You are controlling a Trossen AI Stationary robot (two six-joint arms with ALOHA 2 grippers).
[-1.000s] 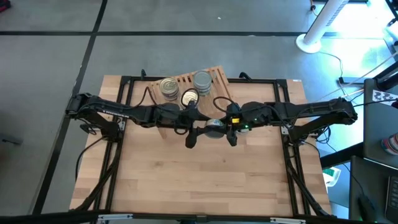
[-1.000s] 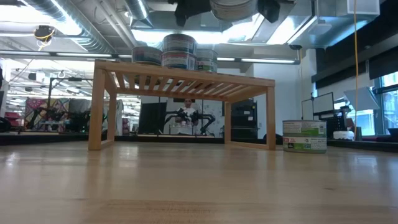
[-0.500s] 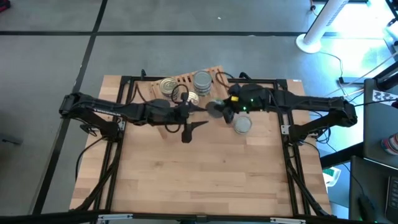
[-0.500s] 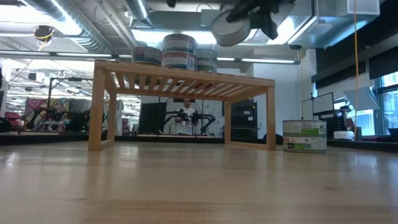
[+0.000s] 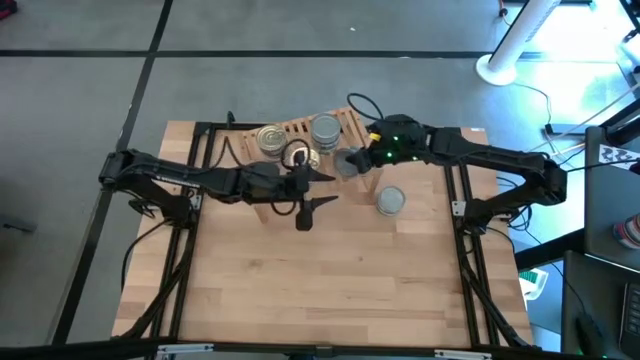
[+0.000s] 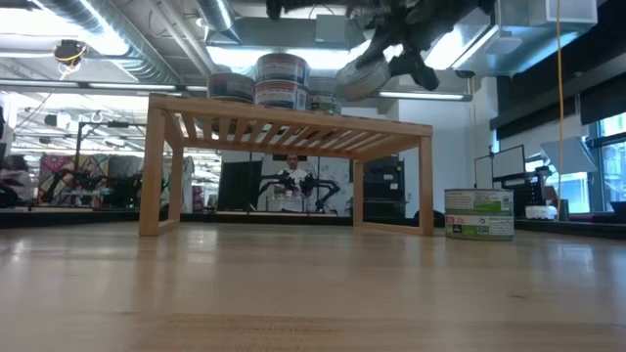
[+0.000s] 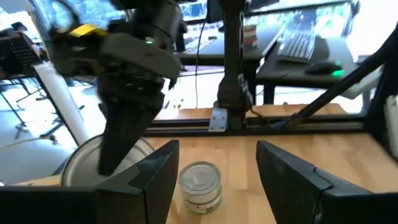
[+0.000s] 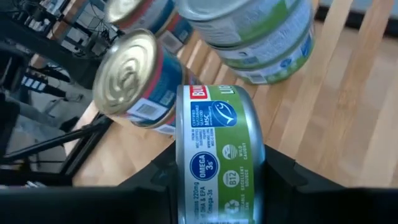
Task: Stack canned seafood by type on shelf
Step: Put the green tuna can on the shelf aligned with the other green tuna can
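Observation:
The shelf [image 5: 345,122] stands at the table's far middle with several tins on its slats: a gold-topped one [image 5: 270,140], another gold-topped one [image 5: 301,155] and a silver-topped stack [image 5: 325,128]. My right gripper [image 5: 356,160] is shut on a green-labelled tin [image 8: 214,149] above the shelf's near right corner. In the low view this tin [image 6: 364,73] hangs about level with the tins on the shelf. My left gripper [image 5: 312,195] stands open just in front of the shelf with nothing between its fingers. One more tin [image 5: 390,201] rests on its base on the table. My right gripper pinches the tin by its two flat ends, one finger lying across the silver face [image 7: 93,171] and the other on the hidden face. The fingers slant down from the table's right toward the shelf. The tin is lifted clear and tipped on edge, its label wall [image 8: 217,124] toward the wrist.
Black frame rails [image 5: 455,190] run along the table's sides and far edge. Bare wooden tabletop [image 5: 330,290] fills the near half. The loose tin [image 6: 479,213] stands right of the shelf's right leg [image 6: 426,186].
My right gripper has carried its tin from the table's middle toward the far edge, up to the shelf's near right corner, rolling so the tin has tipped from level onto its edge. The loose tin beneath that arm has come into view. My left gripper has rolled in place, still open.

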